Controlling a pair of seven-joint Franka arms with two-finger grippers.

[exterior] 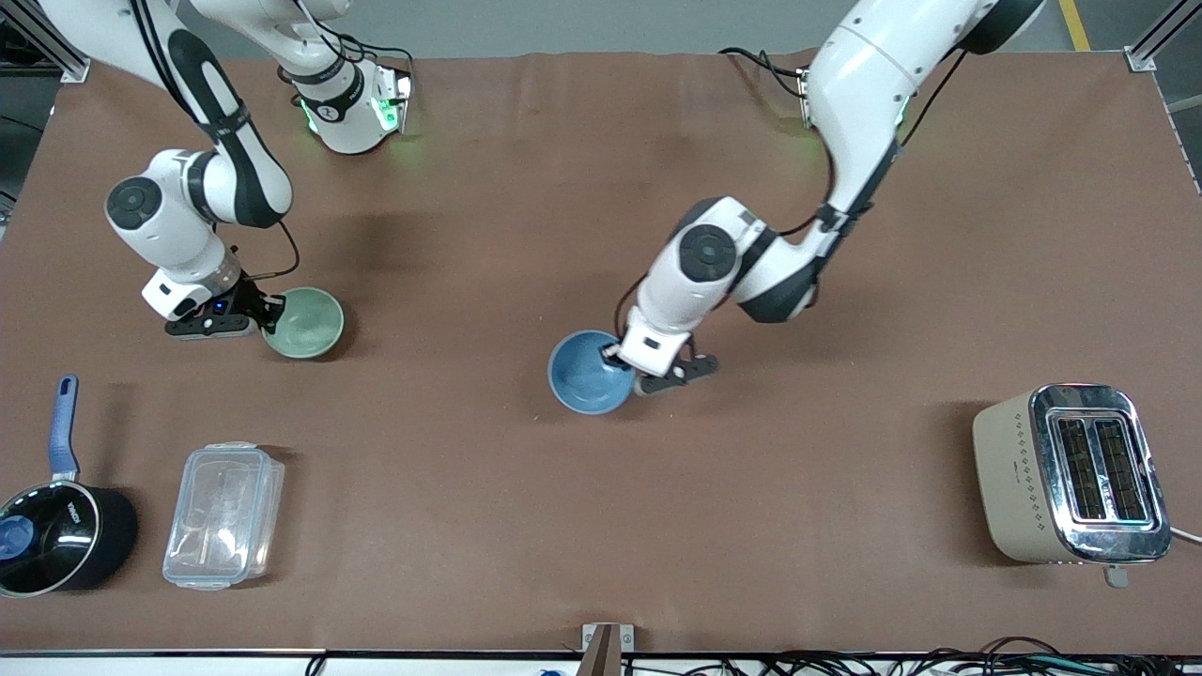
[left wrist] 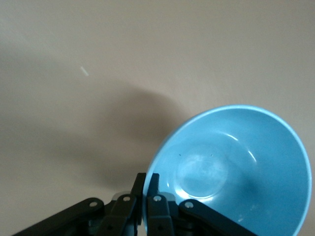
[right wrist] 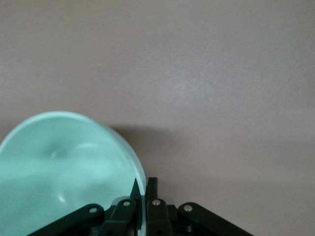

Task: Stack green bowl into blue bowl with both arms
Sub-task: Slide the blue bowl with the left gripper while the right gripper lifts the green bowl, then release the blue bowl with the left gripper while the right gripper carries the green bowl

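The pale green bowl sits toward the right arm's end of the table. My right gripper is shut on its rim, one finger inside and one outside; the right wrist view shows the bowl and the gripper pinching the rim. The blue bowl is near the table's middle, tilted. My left gripper is shut on its rim; the left wrist view shows the bowl and the gripper clamped on the rim.
A black saucepan with a blue handle and a clear plastic box stand near the front edge at the right arm's end. A beige toaster stands at the left arm's end.
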